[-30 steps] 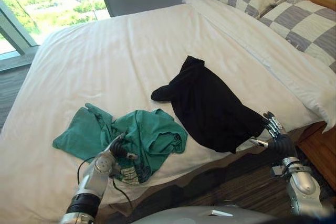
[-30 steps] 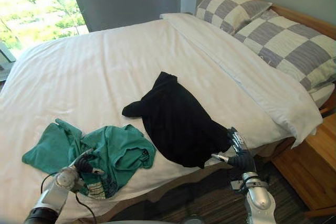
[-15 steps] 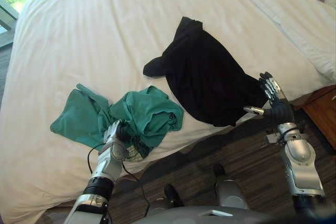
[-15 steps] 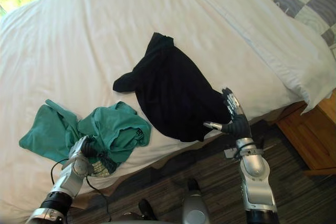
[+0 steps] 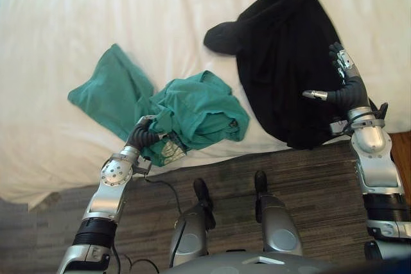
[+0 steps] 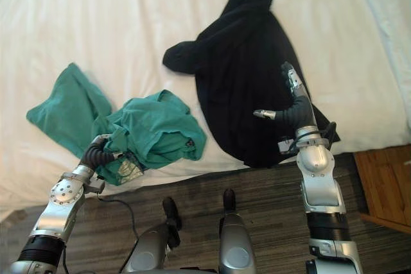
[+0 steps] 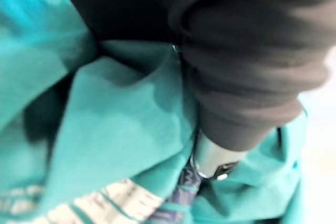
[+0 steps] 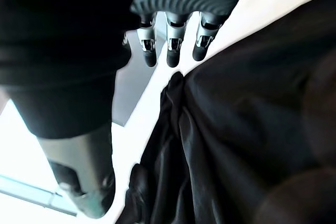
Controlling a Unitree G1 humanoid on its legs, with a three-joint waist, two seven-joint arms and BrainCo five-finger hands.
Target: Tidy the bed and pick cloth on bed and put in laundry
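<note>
Left eye view: left hand (image 5: 142,137) at near edge of crumpled green cloth (image 5: 199,110), fingers closing. Right hand (image 5: 350,91) spread wide over rumpled black cloth (image 5: 282,43) on bed (image 5: 128,4).

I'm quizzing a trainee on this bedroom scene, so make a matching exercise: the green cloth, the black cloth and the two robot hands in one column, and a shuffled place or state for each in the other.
Things:
1. green cloth
2. black cloth
3. left hand
4. right hand

Places or states:
A. open, over the dark fabric
B. bunched up on the bed, on the robot's left
C. near end hangs over the bed edge
D. at the green fabric's near edge

Pairs: 1-B, 2-C, 3-D, 4-A
</note>
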